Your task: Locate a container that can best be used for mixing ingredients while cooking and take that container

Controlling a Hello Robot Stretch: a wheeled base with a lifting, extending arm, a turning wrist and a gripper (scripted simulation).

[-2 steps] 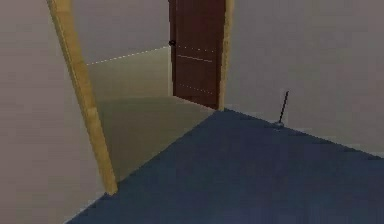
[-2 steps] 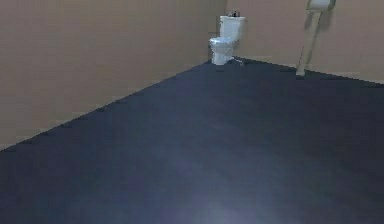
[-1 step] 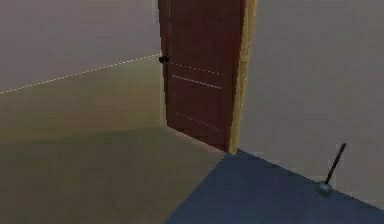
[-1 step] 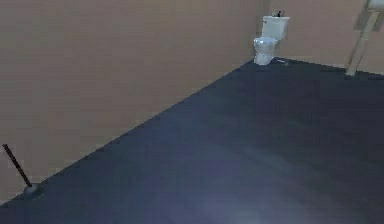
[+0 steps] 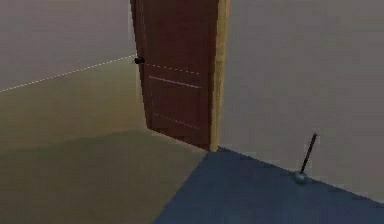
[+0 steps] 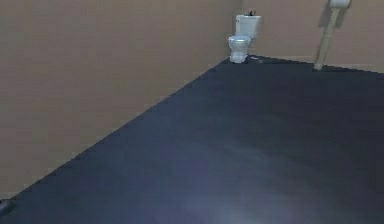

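Observation:
A dark brown wooden door (image 5: 178, 70) with a black knob (image 5: 139, 62) stands ahead in the forward view, set in a light wood frame (image 5: 222, 75). No bowl-like container can be made out. A dark blue floor (image 6: 250, 140) spreads across the arm side view.
A white toilet (image 6: 242, 40) stands in the far corner of the arm side view. A pale upright pipe or post (image 6: 326, 38) rises at the far wall. A dark-handled brush or plunger (image 5: 306, 160) leans by the wall at the forward view's right. Tan walls (image 6: 90, 70) bound the room.

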